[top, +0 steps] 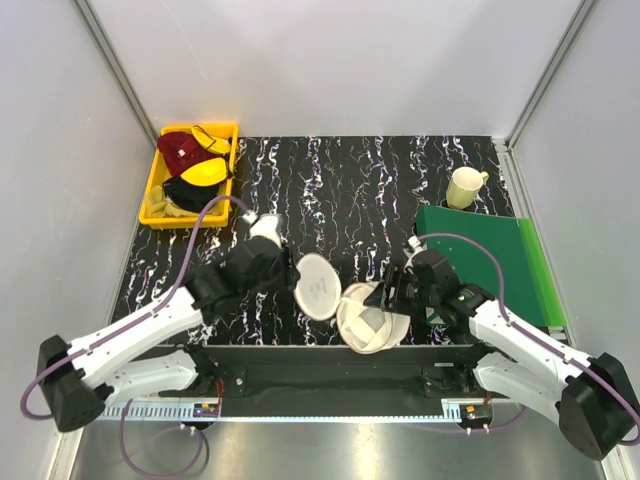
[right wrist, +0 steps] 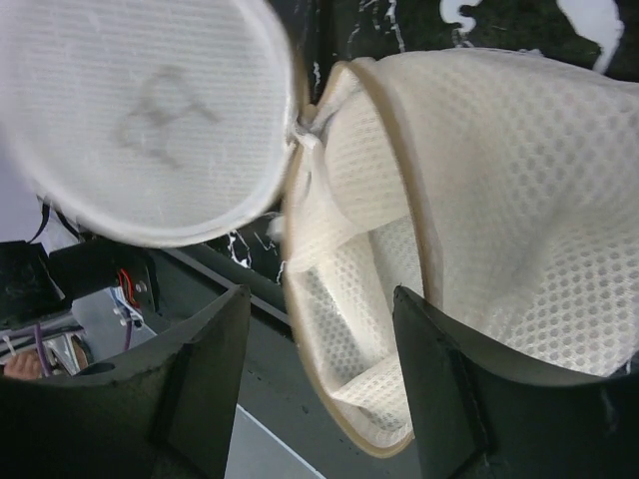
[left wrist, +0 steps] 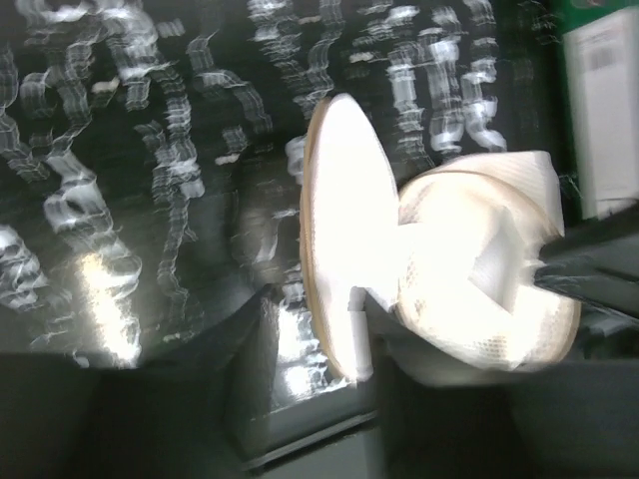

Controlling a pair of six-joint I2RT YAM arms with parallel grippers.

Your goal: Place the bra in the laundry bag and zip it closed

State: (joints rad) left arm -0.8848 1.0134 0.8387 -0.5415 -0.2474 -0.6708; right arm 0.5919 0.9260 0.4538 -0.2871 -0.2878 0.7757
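Note:
The laundry bag lies open near the table's front edge. Its lid half (top: 318, 286) with the dark bra drawing stands on edge, and its lower half (top: 368, 320) lies mouth up and looks empty. My left gripper (top: 290, 272) is open and straddles the lid's rim (left wrist: 334, 329), with a gap on the left side. My right gripper (top: 388, 290) is open and straddles the lower half's rim (right wrist: 344, 399). The lid (right wrist: 150, 110) shows at the upper left of the right wrist view. The mustard-yellow bra (top: 162, 205) lies in the yellow bin's near corner, far from both grippers.
The yellow bin (top: 150, 185) at the back left also holds a dark red garment (top: 180, 150) and a bright yellow garment with black trim (top: 205, 172). A pale yellow mug (top: 465, 186) stands at the back right. A green board (top: 495, 255) lies behind the right arm.

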